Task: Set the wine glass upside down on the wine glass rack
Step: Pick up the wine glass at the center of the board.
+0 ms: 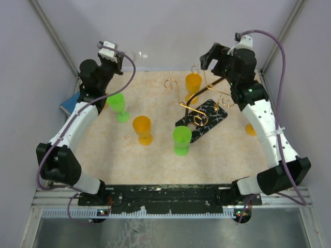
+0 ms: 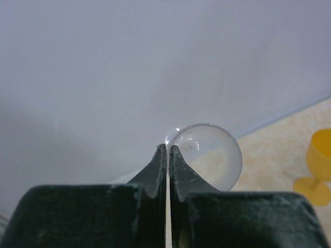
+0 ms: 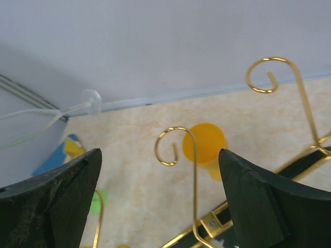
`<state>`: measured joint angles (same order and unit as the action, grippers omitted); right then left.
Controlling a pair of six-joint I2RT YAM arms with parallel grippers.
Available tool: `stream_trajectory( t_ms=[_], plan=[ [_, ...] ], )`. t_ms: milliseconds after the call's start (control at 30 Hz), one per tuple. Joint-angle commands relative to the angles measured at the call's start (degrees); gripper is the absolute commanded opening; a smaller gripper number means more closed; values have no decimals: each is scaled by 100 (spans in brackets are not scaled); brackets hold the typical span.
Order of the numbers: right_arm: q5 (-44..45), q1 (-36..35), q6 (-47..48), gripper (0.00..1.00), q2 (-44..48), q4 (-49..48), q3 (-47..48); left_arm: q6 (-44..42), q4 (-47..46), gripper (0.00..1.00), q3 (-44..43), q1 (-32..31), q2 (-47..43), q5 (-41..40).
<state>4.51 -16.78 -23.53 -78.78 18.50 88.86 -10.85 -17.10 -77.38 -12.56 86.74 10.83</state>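
We see the left arm raised toward the far-left corner, its left gripper (image 2: pixel 168 147) pinched shut on a clear wine glass (image 2: pixel 209 157) that it holds in the air against the back wall. The right arm bends over the far right. Its right gripper (image 3: pixel 160 155) is spread wide and holds nothing, hovering above the thin gold wire wine glass rack (image 1: pixel 204 120), well apart from the glass. The rack's black marbled base sits on a beige speckled table (image 1: pixel 155 165) among green plastic goblets (image 1: pixel 182 139) and orange plastic goblets (image 1: pixel 142 129). Pale lilac walls (image 1: pixel 165 31) surround it.
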Motion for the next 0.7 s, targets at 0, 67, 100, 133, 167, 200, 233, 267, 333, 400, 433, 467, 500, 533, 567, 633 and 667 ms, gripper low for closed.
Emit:
stream_trajectory(
  t_ms=[0,67,100,133,167,200,233,267,333,400,433,467,500,533,567,633,667],
  plan=[
    [-768,-43,-1210,92,-164,-1099,49,274,-2218,0,731,-209,-343,-337],
    [-1026,-64,-1672,90,-322,-1330,107,184,-2922,0,1126,-392,-491,-498],
    [-1149,-75,-1903,90,-414,-1397,146,90,-3262,0,1288,-494,-541,-562],
    [-1275,-82,-2144,89,-487,-1482,183,-24,-3558,0,1428,-607,-578,-652],
    [-1438,-100,-2373,88,-574,-1588,198,-128,-3830,0,1550,-713,-595,-756],
    [-1566,-120,-2583,87,-652,-1692,220,-213,-4056,0,1638,-820,-604,-849],
    [-1688,-157,-2748,87,-734,-1768,238,-294,-4243,0,1725,-916,-613,-971],
    [-1776,-203,-2878,86,-819,-1796,301,-331,-4462,0,1841,-1002,-614,-1066],
    [-1898,-296,-3123,85,-973,-1835,402,-412,-4895,0,2014,-1151,-606,-1195],
    [-2007,-353,-3358,83,-1129,-1885,500,-555,-5202,0,2112,-1303,-606,-1277],
    [-2030,-379,-3442,82,-1198,-1907,558,-633,-5312,0,2151,-1384,-614,-1325],
    [-2046,-405,-3531,82,-1253,-1913,622,-740,-5438,0,2187,-1468,-614,-1358],
    [-2079,-430,-3629,81,-1311,-1960,668,-848,-5564,0,2218,-1549,-614,-1384],
    [-2116,-438,-3750,80,-1371,-2058,690,-974,-5674,0,2245,-1651,-621,-1414],
    [-2147,-452,-3851,77,-1427,-2143,741,-1089,-5774,0,2261,-1706,-614,-1451],
    [-2174,-500,-3973,72,-1536,-2264,887,-1260,-5898,0,2278,-1844,-623,-1453],
    [-2184,-528,-3999,71,-1637,-2279,986,-1310,-5960,0,2292,-1892,-630,-1440]
  ],
)
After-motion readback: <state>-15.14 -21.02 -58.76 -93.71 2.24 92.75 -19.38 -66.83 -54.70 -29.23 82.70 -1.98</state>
